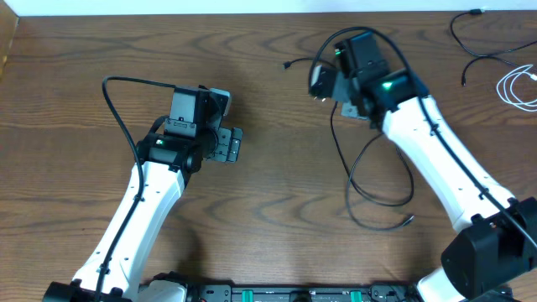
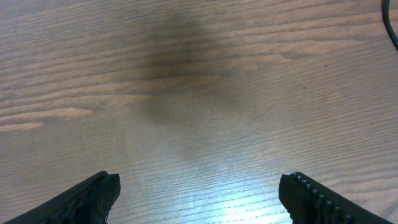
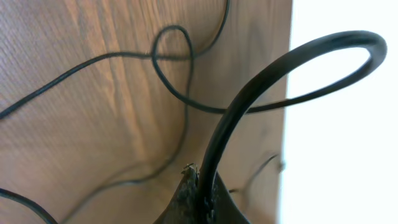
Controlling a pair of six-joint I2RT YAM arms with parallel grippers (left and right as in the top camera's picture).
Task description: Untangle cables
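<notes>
The right gripper [image 3: 196,186] is pinched shut on a black cable [image 3: 233,106], whose slack loops across the table [image 1: 268,193] just beside it. A white cable [image 1: 516,88] lies well to its right. Well to its left, the left gripper [image 2: 199,196] gapes wide.

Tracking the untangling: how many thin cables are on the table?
3: black loop by the right arm, black cable top right, white coil below it; more may be hidden.
</notes>
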